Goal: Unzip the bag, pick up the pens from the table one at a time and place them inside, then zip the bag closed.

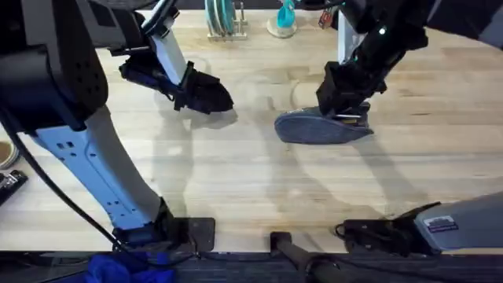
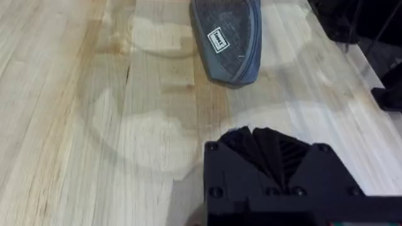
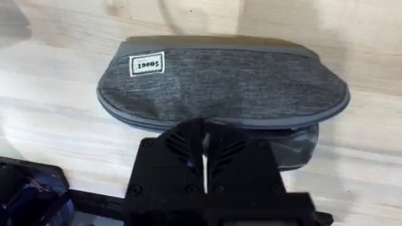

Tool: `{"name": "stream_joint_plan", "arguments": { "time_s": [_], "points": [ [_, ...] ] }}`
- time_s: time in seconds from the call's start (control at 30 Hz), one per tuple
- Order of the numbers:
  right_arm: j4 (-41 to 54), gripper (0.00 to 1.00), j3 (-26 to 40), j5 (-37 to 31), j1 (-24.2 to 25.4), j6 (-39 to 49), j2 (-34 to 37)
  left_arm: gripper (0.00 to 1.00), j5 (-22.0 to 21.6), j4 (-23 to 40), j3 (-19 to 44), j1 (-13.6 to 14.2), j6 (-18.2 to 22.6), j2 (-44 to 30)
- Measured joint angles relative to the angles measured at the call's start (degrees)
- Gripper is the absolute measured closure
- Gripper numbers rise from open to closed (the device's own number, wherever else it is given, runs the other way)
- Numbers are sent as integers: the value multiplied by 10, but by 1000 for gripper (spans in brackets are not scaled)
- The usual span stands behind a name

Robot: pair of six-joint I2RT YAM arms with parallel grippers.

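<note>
White label (image 3: 147, 64) on bag (image 3: 239, 85): text illegible

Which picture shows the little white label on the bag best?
The right wrist view: the label sits close and square on the bag. The left wrist view shows the label smaller, farther away. In the overhead view, the bag lies partly under the right gripper; I can't make the label out.

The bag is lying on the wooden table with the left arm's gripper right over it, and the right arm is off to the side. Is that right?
Not quite: the arms are swapped. In the overhead view the right gripper is over the bag on the table, while the left gripper sits off to the side, apart from it.
</note>
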State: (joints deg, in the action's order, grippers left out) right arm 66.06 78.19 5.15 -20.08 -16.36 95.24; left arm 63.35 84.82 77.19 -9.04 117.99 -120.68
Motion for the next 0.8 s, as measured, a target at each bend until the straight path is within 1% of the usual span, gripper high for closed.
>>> {"name": "stream_joint_plan", "arguments": {
  "time_s": [0.33,0.4,0.47,0.53,0.57,0.6,0.63,0.8],
  "points": [
    [0,967,0,0,0,1,0,959,0,0,0,0,0,0],
    [0,967,0,0,0,1,0,782,0,0,0,0,0,0],
    [0,967,0,0,0,1,0,524,-2,0,0,0,0,0],
    [0,967,0,0,0,1,0,204,-2,0,0,0,0,0],
    [0,967,0,0,0,1,0,79,-2,0,0,0,-1,0],
    [0,967,0,0,0,1,0,24,-2,0,0,0,-1,0],
    [0,967,0,0,0,1,0,13,-2,0,0,0,0,0],
    [-1,968,0,0,0,1,0,8,-2,0,0,0,0,0]
  ]
}}
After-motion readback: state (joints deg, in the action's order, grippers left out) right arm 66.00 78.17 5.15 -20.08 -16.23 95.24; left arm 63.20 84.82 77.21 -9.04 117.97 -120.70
